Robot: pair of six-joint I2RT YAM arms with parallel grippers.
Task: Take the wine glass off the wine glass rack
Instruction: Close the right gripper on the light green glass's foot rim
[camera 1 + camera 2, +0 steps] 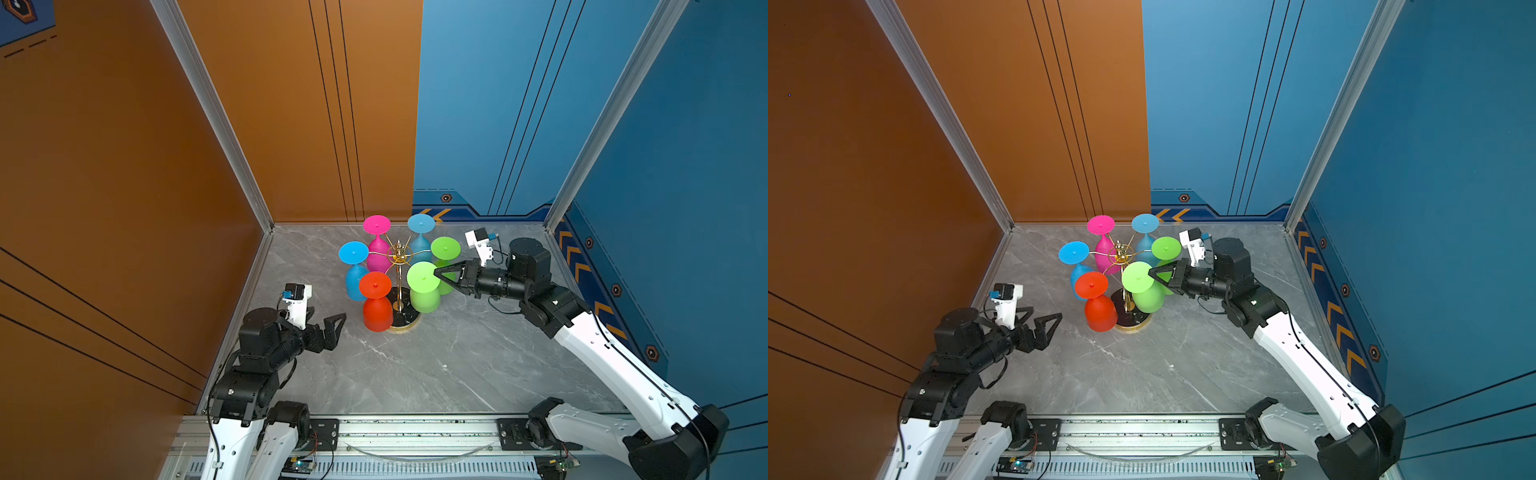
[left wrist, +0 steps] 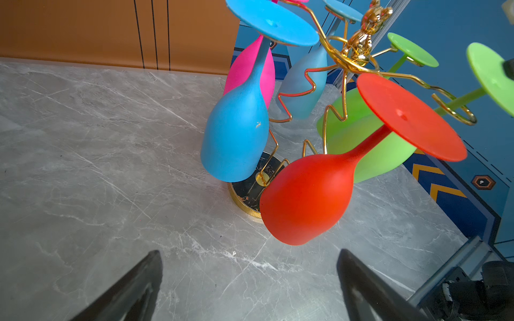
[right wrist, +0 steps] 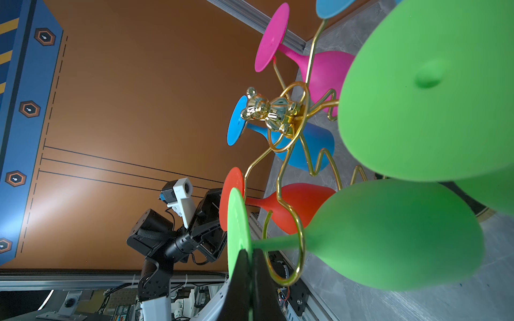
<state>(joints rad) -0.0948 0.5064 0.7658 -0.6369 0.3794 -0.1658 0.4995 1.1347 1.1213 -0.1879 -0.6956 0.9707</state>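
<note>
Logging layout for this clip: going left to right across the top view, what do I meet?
The left tool, open → blue wine glass → red wine glass → wine glass rack → light-green wine glass → right tool, shut on its foot. Left out for overlap: pink glass, pale-blue glass, far green glass.

No lettering, brand or number can be read. Only orange chevron marks (image 2: 425,168) and hexagon emblems (image 1: 446,198) are seen, apparently printed, on the blue wall (image 1: 478,104).

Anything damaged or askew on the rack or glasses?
Small pale scuff on the bowl of the bright blue wine glass, seen in the left wrist view. Nothing else stands out on the gold wire rack: no spill, nothing askew.
</note>
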